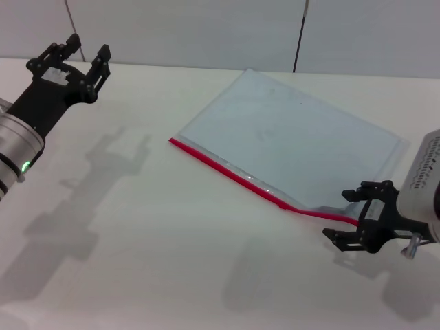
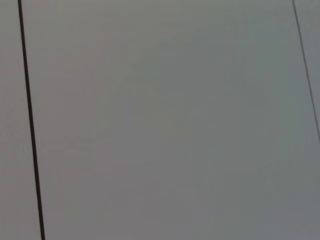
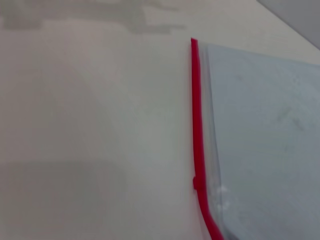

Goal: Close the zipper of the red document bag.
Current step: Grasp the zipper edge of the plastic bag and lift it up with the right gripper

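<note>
The red document bag (image 1: 295, 134) lies flat and slanted on the white table, a pale blue-grey translucent pouch. Its red zipper (image 1: 227, 172) trims the long edge nearest me and also shows in the right wrist view as the zipper (image 3: 196, 110). A small slider (image 1: 283, 205) sits towards the right end of the strip, and the slider (image 3: 197, 183) bulges on the strip in the right wrist view. My right gripper (image 1: 346, 216) is open low at the zipper's right end, with the red tip lying between its fingers. Far off at the back left, my left gripper (image 1: 86, 55) is raised and open.
The table (image 1: 158, 247) is white and bare around the pouch. A grey wall with dark seams (image 1: 299, 38) rises behind it. The left wrist view shows only that wall and two seams (image 2: 30, 120).
</note>
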{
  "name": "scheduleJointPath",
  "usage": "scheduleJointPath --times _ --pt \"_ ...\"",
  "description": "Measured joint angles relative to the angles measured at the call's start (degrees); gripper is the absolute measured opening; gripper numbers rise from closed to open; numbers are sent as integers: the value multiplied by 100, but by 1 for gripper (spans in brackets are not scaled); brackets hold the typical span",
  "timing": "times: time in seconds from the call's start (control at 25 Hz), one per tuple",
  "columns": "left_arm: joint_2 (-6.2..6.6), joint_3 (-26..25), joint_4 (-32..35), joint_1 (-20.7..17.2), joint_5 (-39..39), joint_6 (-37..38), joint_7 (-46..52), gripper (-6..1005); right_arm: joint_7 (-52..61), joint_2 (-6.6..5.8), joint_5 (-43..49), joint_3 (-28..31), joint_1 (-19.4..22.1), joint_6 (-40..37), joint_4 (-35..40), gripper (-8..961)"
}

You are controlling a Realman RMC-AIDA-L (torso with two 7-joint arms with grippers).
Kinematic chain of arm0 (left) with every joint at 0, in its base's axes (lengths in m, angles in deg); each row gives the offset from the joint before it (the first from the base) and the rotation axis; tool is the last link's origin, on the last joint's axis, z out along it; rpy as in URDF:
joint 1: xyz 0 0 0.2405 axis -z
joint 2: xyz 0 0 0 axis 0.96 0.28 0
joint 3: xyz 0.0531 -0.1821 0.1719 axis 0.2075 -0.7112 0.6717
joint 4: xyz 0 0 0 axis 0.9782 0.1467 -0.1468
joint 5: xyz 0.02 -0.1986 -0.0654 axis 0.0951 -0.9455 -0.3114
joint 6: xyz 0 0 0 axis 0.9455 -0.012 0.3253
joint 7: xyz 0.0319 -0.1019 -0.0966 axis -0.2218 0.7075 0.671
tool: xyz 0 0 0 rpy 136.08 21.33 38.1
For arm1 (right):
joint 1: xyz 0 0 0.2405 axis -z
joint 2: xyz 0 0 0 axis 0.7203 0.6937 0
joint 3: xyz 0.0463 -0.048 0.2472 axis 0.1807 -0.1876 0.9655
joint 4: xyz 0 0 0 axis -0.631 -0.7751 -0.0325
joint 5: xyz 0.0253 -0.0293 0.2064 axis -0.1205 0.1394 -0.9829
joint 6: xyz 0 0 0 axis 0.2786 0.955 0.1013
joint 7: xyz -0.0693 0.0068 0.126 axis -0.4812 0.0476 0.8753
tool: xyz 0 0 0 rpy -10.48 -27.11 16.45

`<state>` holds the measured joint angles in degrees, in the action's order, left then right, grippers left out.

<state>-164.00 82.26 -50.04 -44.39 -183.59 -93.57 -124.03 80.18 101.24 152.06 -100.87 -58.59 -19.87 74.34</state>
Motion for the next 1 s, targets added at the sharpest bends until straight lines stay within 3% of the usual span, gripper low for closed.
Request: scheduleJointPath --times 0.52,1.0 --pt "0 17 0 25 0 10 -25 543 711 2 1072 -616 -47 880 -68 793" --pt "0 27 0 24 5 19 -47 543 869 2 1323 -792 -70 1213 -69 792"
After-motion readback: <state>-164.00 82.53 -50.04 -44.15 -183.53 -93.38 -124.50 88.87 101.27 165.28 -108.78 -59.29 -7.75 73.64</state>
